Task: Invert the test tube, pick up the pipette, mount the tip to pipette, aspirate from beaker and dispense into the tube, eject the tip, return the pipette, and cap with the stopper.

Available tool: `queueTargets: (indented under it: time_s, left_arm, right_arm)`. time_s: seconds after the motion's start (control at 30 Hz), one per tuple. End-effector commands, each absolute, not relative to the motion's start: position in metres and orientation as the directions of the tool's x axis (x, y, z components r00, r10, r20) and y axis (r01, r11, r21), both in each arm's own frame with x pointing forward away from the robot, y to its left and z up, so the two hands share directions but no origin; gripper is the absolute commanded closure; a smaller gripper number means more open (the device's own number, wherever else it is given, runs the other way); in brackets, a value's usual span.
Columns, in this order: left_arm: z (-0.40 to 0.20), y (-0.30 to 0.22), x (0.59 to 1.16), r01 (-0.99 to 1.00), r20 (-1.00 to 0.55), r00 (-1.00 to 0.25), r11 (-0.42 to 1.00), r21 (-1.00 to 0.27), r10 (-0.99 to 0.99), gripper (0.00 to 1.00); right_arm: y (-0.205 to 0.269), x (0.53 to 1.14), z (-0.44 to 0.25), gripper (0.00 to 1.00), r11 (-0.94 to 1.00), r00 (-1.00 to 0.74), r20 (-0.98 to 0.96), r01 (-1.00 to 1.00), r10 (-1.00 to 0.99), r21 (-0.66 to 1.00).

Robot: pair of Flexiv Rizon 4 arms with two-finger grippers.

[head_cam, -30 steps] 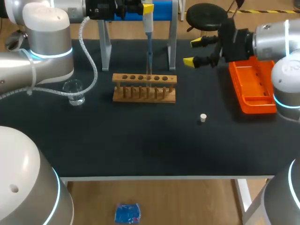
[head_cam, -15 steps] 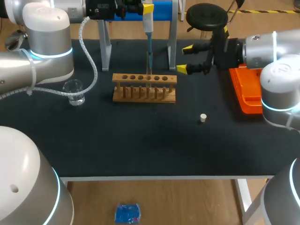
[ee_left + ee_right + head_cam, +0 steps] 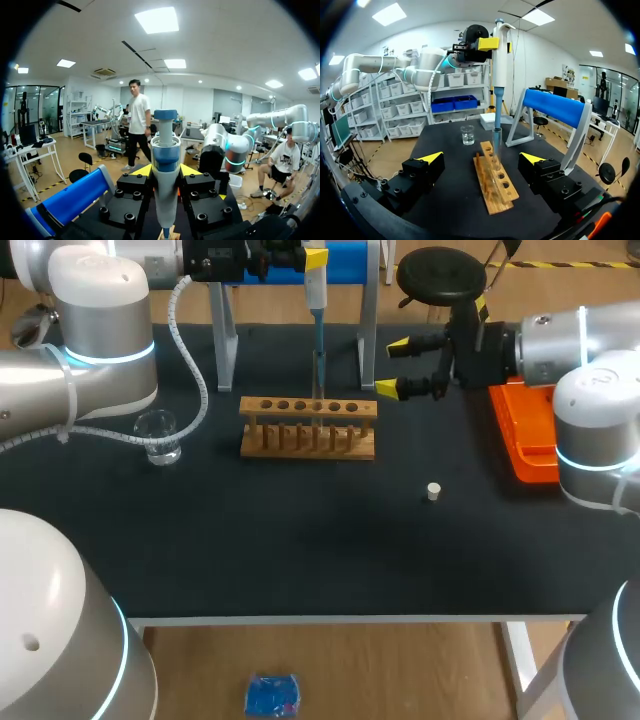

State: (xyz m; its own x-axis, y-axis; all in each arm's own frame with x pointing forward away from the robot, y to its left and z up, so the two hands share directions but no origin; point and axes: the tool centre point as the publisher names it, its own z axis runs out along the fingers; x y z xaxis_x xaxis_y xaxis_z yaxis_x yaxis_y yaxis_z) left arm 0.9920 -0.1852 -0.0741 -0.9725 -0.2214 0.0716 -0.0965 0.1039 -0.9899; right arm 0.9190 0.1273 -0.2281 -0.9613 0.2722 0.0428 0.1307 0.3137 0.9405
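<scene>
Currently the left claw (image 3: 165, 172) is clamped on the white-and-blue plastic pipette (image 3: 317, 292). It holds the pipette upright, tip down in the clear glass test tube (image 3: 496, 142) that stands in the wooden peg rack (image 3: 308, 428). The right claw (image 3: 395, 367) hangs empty with its fingers spread, just beside the rack's right end. The small white stopper (image 3: 433, 491) lies on the dark counter (image 3: 300, 540), apart from the rack. The tube looks thin, slick and breakable, so it is best taken gently by its upper wall. The stopper is probably light and may roll; pinch it across its sides.
</scene>
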Motion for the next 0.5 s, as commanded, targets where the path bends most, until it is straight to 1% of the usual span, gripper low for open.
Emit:
queueTargets:
  time_s: [0.03,0.5]
  left_arm:
    - [-0.0734,-0.1855,0.9918,-0.097,0.072,-0.972,0.105,-0.99,-0.222,1.0]
    - [-0.0734,-0.1855,0.9918,-0.097,0.072,-0.972,0.105,-0.99,-0.222,1.0]
  right_arm:
    - [0.1276,0.919,-0.2286,0.0,0.313,-0.961,0.042,0.13,0.273,0.941]
    - [0.1276,0.919,-0.2286,0.0,0.313,-0.961,0.042,0.13,0.273,0.941]
